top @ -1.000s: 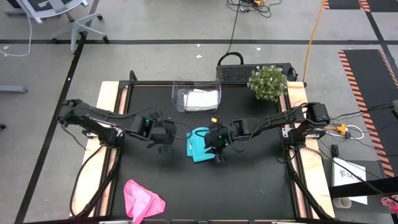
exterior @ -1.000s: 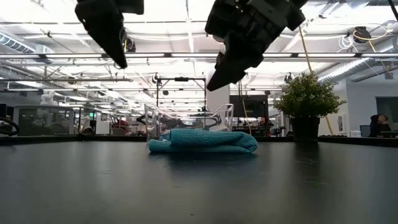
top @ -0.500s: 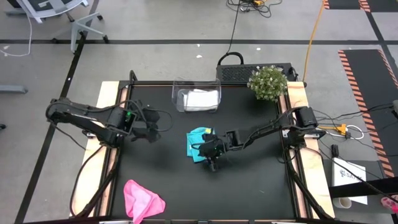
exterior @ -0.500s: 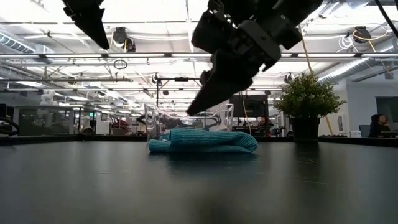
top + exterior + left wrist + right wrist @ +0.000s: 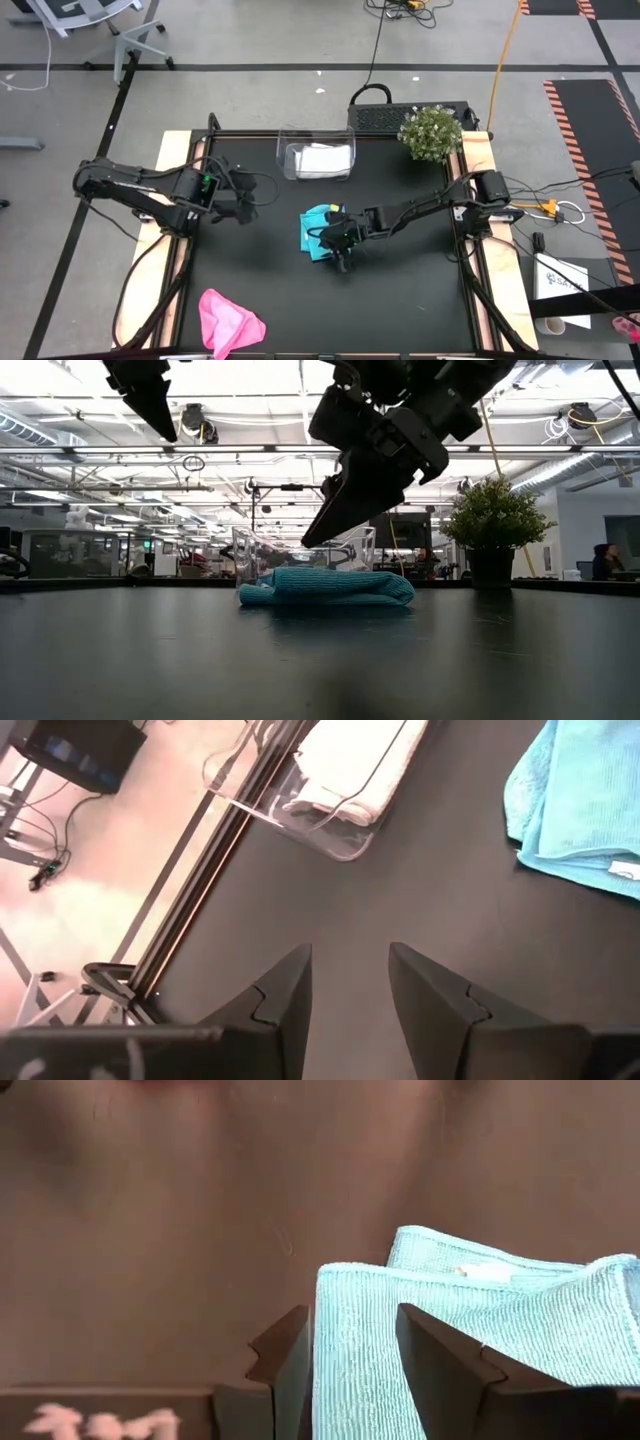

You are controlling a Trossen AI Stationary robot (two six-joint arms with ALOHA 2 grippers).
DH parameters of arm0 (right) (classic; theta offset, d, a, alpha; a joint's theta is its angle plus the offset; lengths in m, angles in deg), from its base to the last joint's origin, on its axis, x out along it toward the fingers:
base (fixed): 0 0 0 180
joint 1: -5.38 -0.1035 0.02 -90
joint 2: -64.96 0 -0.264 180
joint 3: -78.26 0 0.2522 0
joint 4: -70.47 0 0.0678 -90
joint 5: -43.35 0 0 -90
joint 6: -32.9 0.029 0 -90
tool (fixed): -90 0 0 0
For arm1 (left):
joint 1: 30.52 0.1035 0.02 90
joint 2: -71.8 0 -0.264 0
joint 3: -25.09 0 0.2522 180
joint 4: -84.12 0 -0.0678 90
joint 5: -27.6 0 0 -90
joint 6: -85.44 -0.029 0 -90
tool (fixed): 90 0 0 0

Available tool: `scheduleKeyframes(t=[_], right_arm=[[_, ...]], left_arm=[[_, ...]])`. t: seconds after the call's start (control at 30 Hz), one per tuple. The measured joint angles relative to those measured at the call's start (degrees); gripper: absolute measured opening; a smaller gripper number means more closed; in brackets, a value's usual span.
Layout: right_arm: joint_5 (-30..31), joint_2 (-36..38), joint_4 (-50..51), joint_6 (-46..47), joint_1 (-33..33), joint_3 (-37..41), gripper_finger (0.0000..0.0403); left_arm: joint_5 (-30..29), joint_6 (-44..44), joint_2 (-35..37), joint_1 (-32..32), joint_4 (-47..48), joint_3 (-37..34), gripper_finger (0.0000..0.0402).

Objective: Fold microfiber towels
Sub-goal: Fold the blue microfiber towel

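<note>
- A black bench (image 5: 400, 290) was seen from above, with two dark robot arms reaching in from either side.
- The teal towel (image 5: 318, 230) lay folded near the middle of the bench; from table height it showed as a low, rounded bundle (image 5: 328, 586).
- The right hand (image 5: 337, 243) hung just above the towel's near edge, clear of the bench.
- In the right wrist view its two fingers (image 5: 290, 1370) stood apart with a strip of the teal towel (image 5: 500, 1340) showing in the gap below them; they gripped nothing.
- From table height the right hand (image 5: 335, 520) pointed down at a slant above the towel, not touching it.
- The left hand (image 5: 243, 205) waited to the left of the teal towel, well apart from it and raised off the bench.
- In the left wrist view its fingers (image 5: 285, 1005) were parted by a moderate gap and held nothing.
- The white towel (image 5: 322, 159) lay folded inside a clear plastic tub (image 5: 287, 150) at the far edge of the bench.
- The pink towel (image 5: 228, 320) lay crumpled at the near left corner, far from both hands.
- A small potted plant (image 5: 430, 133) stood at the far right corner.
</note>
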Motion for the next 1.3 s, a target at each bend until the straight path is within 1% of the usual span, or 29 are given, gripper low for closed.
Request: scheduleKeyframes(t=[0.2, 0.43, 0.57, 0.67, 0.9, 1.0, 1.13, 1.17, 1.3], right_arm=[[-0.02, -3.54, -0.98, 0.22, -0.59, 0.02, 0.0145], [0.61, -4.12, -1.11, 0.20, -0.66, 0.02, 0.0145], [4.25, -4.12, -1.00, 0.02, -0.66, 0.02, 0.0144], [4.81, -4.12, -0.98, -0.43, -0.66, 0.02, 0.0135], [4.87, -4.12, -1.00, -0.81, -0.63, 0.02, 0.0101], [4.89, -4.12, -1.17, -0.69, -0.45, 0.02, 0.0070], [4.83, -4.12, -1.17, 2.79, 0.17, 0.02, 0.0013], [4.82, -4.12, -1.18, 3.47, 0.41, 0.02, 0.0007], [5.87, -4.12, -1.49, 5.09, 1.50, 0.02, 0.0008]], left_arm=[[0.02, -0.16, 0.00, 0.58, -0.07, 0.00, 0.0136], [0.37, -0.18, 0.00, 0.57, -0.07, 0.00, 0.0136], [0.37, -0.21, 0.00, 0.57, -0.04, 0.00, 0.0136], [0.37, -0.31, 0.00, 0.57, 0.02, 0.00, 0.0136], [0.35, -0.29, 0.00, 0.57, 0.07, 0.00, 0.0136], [0.35, -0.29, 0.00, 0.57, 0.07, 0.00, 0.0136], [0.31, -0.27, 0.00, 0.57, 0.07, 0.00, 0.0136], [0.29, -0.26, 0.00, 0.57, 0.09, 0.00, 0.0136], [0.22, -0.21, 0.00, 0.57, 0.09, 0.00, 0.0136]])
